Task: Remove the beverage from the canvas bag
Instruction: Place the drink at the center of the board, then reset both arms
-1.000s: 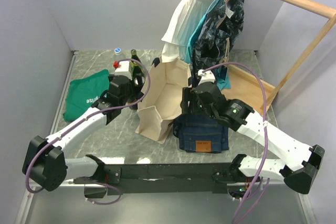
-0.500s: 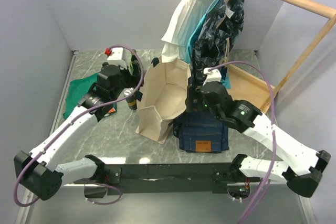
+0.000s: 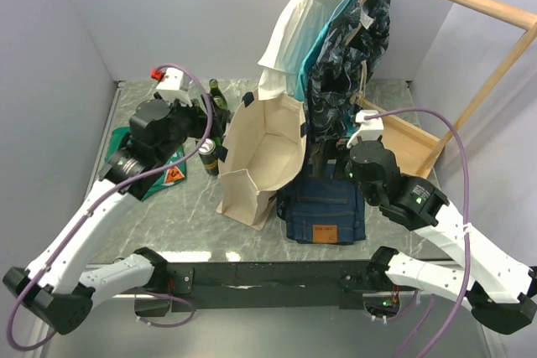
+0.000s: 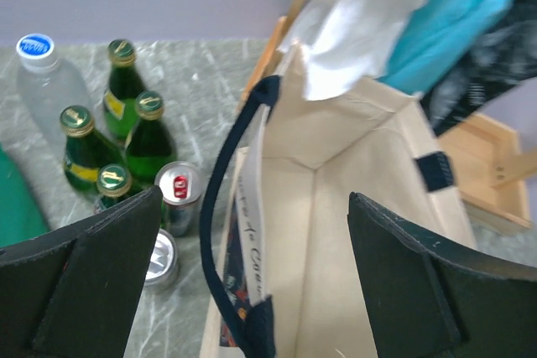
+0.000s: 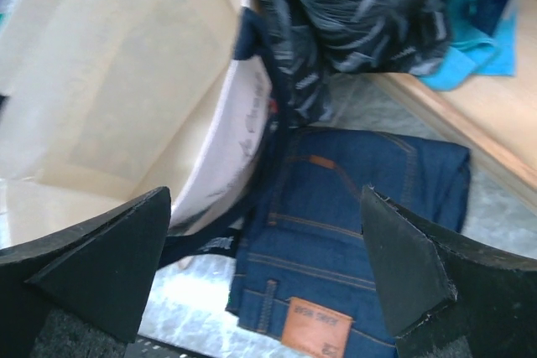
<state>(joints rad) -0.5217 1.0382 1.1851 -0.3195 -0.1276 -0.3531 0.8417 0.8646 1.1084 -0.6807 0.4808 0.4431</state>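
Left wrist view: my left gripper (image 4: 252, 266) gapes wide and empty above the canvas bag (image 4: 352, 207); 2 cans (image 4: 178, 194) stand just outside it.

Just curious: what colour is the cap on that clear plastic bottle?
Blue, on the plastic bottle; clearest in the left wrist view.

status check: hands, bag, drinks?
Both hands open, holding nothing: left hand, right hand. Canvas bag upright, no drink visible inside. Cans and green bottles stand beside it. Nothing blocking.
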